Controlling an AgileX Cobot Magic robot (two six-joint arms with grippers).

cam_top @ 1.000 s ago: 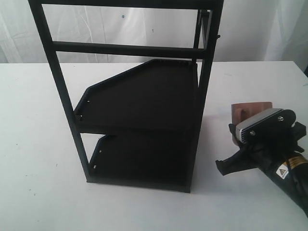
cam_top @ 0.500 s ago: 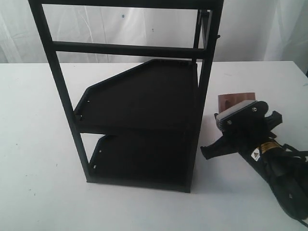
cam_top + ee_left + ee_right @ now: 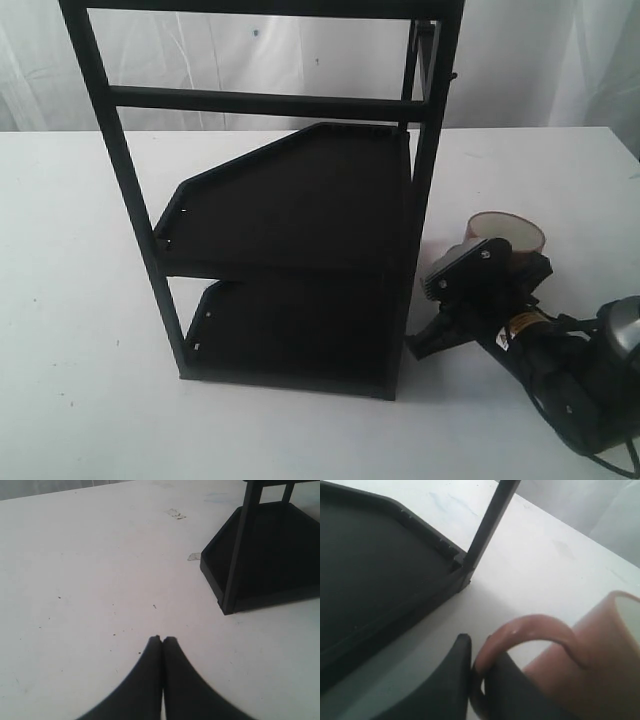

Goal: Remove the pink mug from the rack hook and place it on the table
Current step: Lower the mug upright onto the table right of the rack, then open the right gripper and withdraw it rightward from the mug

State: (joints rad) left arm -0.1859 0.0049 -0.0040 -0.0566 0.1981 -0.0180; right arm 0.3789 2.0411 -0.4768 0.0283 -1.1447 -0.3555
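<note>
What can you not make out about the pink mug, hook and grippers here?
- The pink mug base, and whether it touches the table: hidden behind the right gripper in the exterior view, cut off in the right wrist view.
- The hook: too small in the exterior view.
- The left gripper: outside the exterior view.

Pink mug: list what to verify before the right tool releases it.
1. The pink mug is off the hook: ok, the hook is bare.
2. The right tool grips the handle: ok, it is pinched between the fingers.
3. Mug upright, mouth up: ok.
4. Base resting on the table: cannot tell, the tool hides it.
5. Mug apart from the rack: ok, it sits beside the post with a gap.
6. The left tool is out of the way: ok, shut, no mug in its view.
</note>
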